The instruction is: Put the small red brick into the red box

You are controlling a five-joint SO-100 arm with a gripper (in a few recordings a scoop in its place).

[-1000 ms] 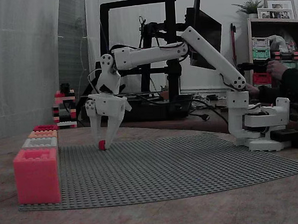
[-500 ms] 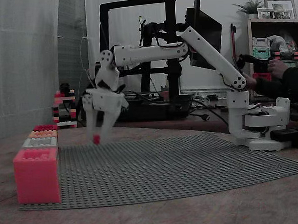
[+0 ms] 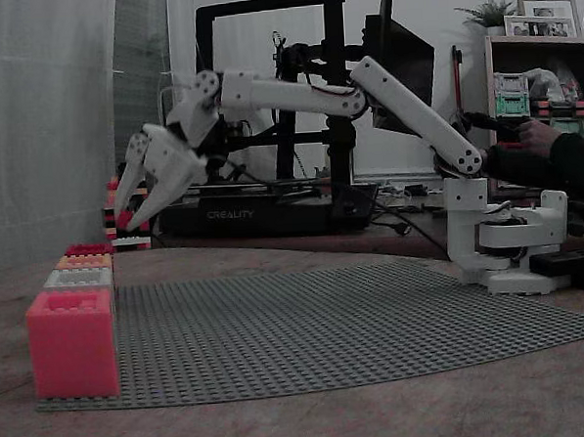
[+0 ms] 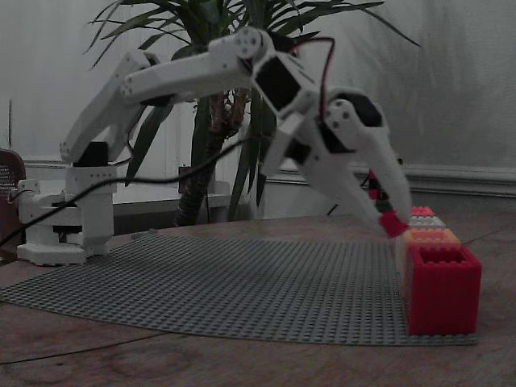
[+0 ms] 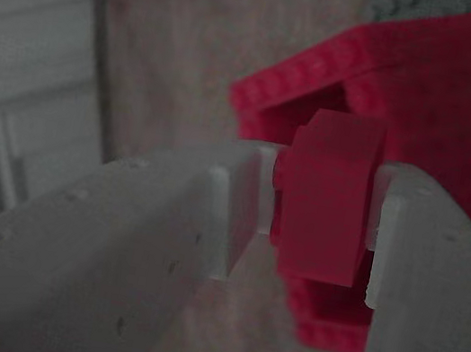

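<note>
The white two-finger gripper (image 5: 317,204) pinches the tiny bright red plastic brick (image 5: 325,196); it hangs over the crimson studded box (image 5: 430,110), evidently for dropping.

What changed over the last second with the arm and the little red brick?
The gripper lifted the small red brick off the grey baseplate and swung left in this fixed view, up over the row of boxes; the wrist view shows the red box right beneath it. The grip stayed shut; boxes and baseplate haven't moved.
</note>
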